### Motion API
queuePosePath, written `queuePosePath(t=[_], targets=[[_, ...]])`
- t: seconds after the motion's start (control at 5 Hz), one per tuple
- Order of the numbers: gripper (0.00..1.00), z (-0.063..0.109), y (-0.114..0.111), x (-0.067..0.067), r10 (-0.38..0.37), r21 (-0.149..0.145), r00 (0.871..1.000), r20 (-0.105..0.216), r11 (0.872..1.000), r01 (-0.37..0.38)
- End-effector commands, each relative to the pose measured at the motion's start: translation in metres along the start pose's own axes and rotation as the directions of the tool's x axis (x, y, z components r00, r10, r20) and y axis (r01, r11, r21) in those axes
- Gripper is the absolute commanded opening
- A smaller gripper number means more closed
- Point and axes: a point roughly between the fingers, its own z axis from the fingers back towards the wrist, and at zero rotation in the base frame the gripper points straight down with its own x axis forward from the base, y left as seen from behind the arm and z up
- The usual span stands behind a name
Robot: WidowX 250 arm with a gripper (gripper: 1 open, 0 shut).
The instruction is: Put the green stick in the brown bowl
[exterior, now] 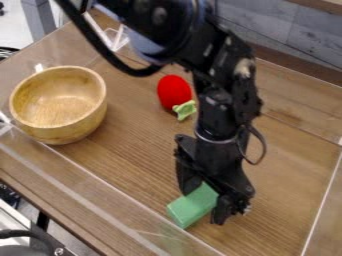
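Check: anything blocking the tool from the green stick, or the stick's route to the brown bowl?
Nothing visible. The open tool is right over the green stick. Bare wood lies between it and the brown bowl; the red strawberry toy sits off that line.

surface: wooden table (120,160), brown grain, a clear low wall along its edges
left side: brown bowl (58,103), upright, resting on the table near the left edge
middle, toward the back: red strawberry toy (174,93), on the table, well apart from the bowl
front, right of centre: green stick (191,209), lying flat on the table near the front edge, its far end hidden under the arm
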Motion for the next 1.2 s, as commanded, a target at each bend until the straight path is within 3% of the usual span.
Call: queuePosePath(t=[0.0, 0.2, 0.4, 0.8, 1.0], targets=[[1.0, 0.0, -0.011, 0.017, -0.035, 0.004, 0.998, 0.05, 0.999, 0.035], [1.0, -0.01, -0.006, 0.011, -0.086, 0.003, 0.995, 0.05, 0.996, 0.086], [1.0, -0.009, 0.001, 0.006, -0.123, 0.001, 0.991, 0.054, 0.992, 0.123], [1.0, -0.004, 0.011, 0.009, -0.172, 0.008, 0.983, 0.059, 0.985, 0.171], [1.0, -0.003, 0.009, 0.004, -0.156, 0.014, 0.986, 0.062, 0.988, 0.155]])
